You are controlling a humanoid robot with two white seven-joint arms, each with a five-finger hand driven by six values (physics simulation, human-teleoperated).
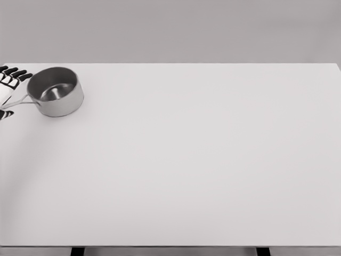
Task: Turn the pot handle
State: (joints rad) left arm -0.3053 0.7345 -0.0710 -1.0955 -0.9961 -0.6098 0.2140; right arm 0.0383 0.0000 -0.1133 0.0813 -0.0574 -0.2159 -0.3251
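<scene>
Steel pot (56, 91) upright at desk (202, 160) far-left corner, handle (18, 100) pointing left into left hand (7, 90), fingers (16, 73) spread around it, grasp unclear.

pot (56, 92): looking like brushed steel, satin outside, inner base catching a brighter glossy sheen. handle (18, 100): same metal, thin, smooth, reflecting light. table (202, 160): showing as plain white, matt, smooth, no grain or texture. left hand (9, 88): white hard-looking shell segments with black fingertips (20, 73), tips reading as matt, rubbery-looking; material itself not certain from this render.
</scene>
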